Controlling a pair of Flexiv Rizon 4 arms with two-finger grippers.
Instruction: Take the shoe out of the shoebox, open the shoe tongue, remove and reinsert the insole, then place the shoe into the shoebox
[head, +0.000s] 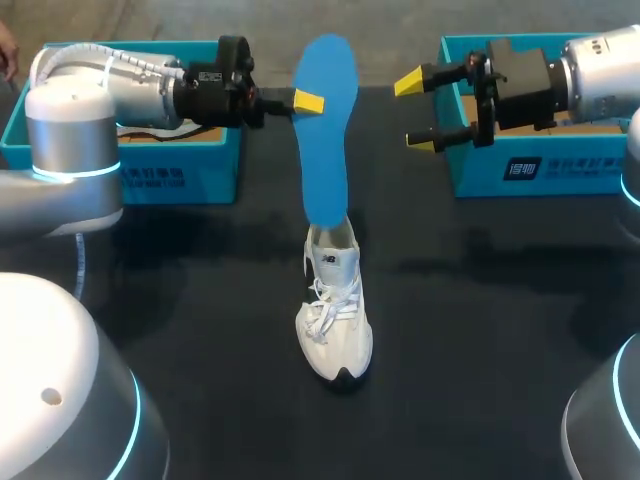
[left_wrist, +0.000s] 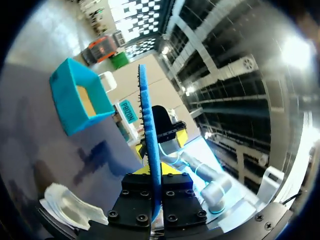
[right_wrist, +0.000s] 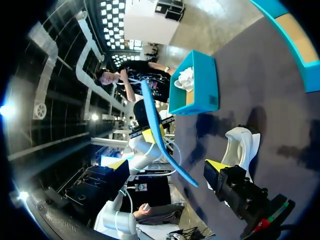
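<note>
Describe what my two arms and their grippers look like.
The left arm and right arm are both made of rounded silver-grey links with glowing cyan rings at the joints. A white ribbed cable runs along the left arm. The left gripper and right gripper have boxy black bodies with visible screw heads, and slim black fingers ending in bright yellow tips.

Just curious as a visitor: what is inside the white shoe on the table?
The blue insole is held clear of the shoe, the left jaws clamping its upper part. The collar hides anything that may be inside.
</note>
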